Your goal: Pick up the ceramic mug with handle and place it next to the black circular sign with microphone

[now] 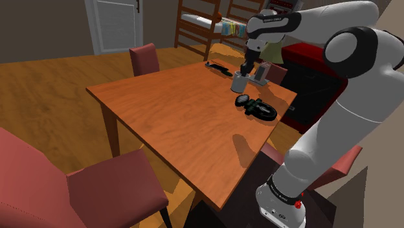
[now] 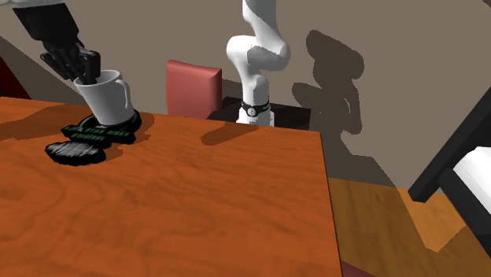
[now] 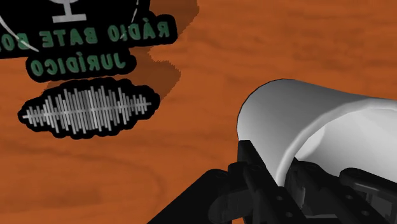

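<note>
Stiff, smooth, breakable white mug (image 2: 106,96), likely light; pinched at rim wall between jaws of gripper (image 2: 86,73); hangs tilted above black sign (image 2: 98,132).

sign (image 2: 90,132): black, green lettering, lying flat | mug (image 2: 106,96): white, handled, tilted, close to sign

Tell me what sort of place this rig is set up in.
Most likely a dining area in a house: a wooden table with red upholstered chairs around it, a wood plank floor, and a white panelled door in the far wall.
</note>
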### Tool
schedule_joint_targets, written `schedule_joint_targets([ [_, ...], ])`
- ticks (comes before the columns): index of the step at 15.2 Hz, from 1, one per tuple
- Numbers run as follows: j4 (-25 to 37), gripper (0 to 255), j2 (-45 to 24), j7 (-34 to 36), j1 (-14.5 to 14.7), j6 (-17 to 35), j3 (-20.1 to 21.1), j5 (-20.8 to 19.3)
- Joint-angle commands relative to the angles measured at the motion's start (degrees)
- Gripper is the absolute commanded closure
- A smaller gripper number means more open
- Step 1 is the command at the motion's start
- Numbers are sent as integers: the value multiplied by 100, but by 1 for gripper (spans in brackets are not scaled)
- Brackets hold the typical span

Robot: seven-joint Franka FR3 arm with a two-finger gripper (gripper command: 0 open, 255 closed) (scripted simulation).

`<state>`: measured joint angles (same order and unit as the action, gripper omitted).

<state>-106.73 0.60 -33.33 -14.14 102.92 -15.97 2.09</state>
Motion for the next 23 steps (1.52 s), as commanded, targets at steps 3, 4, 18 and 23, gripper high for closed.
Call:
schedule_joint_targets([
  [3, -238, 255, -51, -44, -12, 289, -13, 16],
  [4, -301, 255, -63, -49, -13, 364, -13, 20],
  [18, -1050, 255, -364, -156, -24, 1398, -18, 130],
  [23, -1258, 255, -528, -211, -30, 1761, -15, 195],
])
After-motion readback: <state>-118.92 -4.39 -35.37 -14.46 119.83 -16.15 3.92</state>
